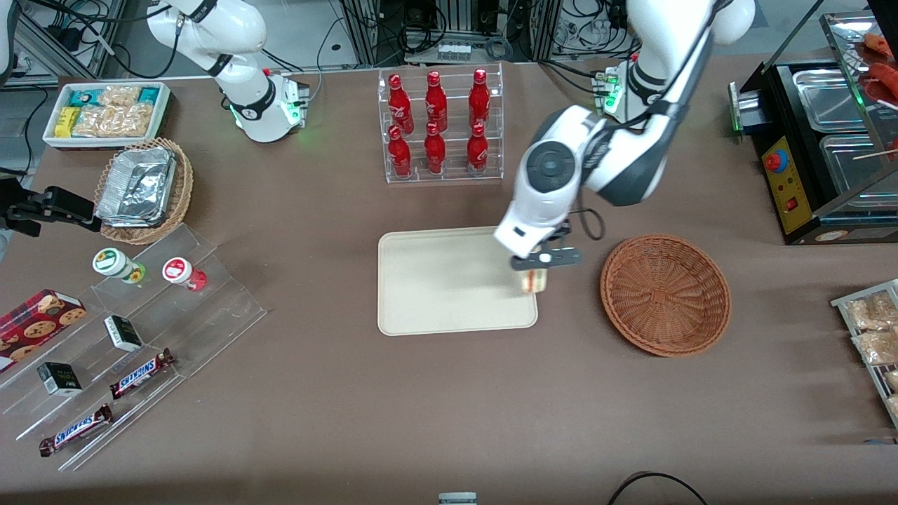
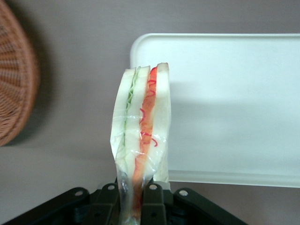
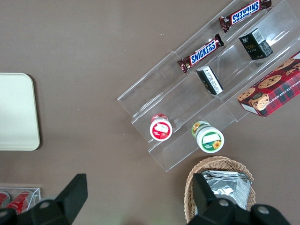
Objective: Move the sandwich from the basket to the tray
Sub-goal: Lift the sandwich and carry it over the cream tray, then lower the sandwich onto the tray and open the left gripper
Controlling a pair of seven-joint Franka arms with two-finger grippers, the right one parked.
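Gripper (image 2: 133, 199) gripping sandwich (image 2: 140, 136), over tray (image 2: 243, 112) edge

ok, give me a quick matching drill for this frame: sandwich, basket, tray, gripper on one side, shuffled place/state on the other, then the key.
Things:
1. sandwich
2. basket
3. tray
4. gripper

Place or state:
A. flat on the table, nothing lying on it yet
B. over the tray's edge nearest the basket, shut on the sandwich
C. empty, on the table toward the working arm's end from the tray
D. wrapped in clear film, pinched between the fingers, held above the tray's edge

Pairs: 1-D, 2-C, 3-A, 4-B
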